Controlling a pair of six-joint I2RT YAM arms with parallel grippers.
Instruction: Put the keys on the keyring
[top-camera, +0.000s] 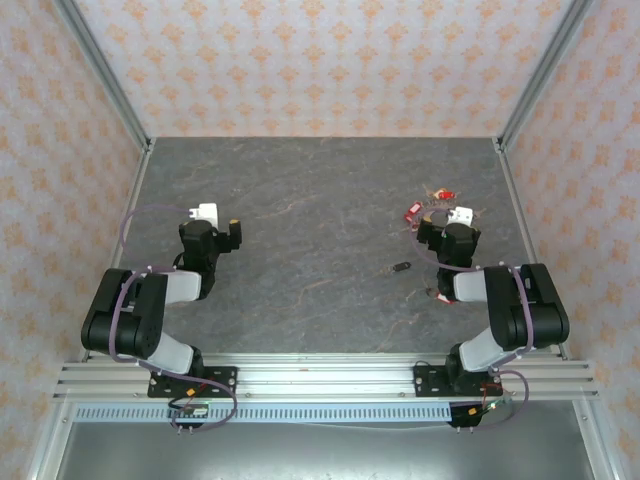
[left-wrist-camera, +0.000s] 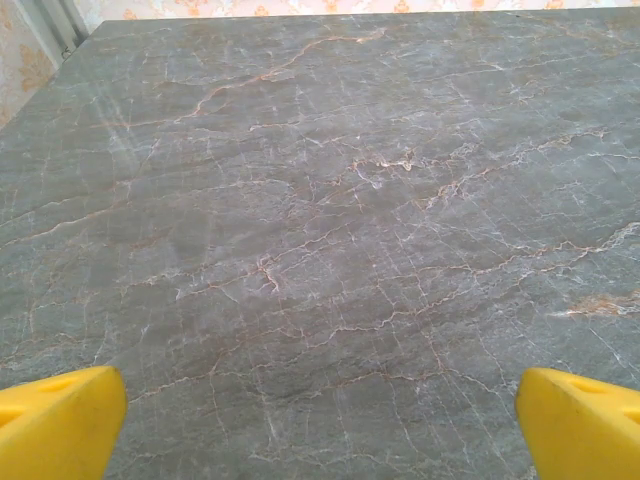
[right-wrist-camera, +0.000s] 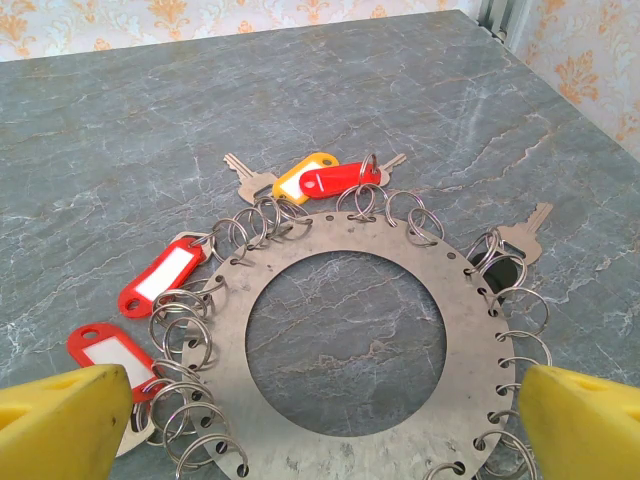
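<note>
The keyring is a flat grey metal ring plate lying on the table, its rim pierced with holes that carry several split rings. Keys with red tags fan out along its left and far side, with one black-tagged key at the right. My right gripper hovers just above the ring, open, its yellow fingertips straddling the plate. From above, the keyring lies right in front of the right gripper. My left gripper is open over bare table, near the left side.
A small dark fob-like object lies on the marble table left of the right arm, and another small item sits close to that arm. Patterned walls enclose the table on three sides.
</note>
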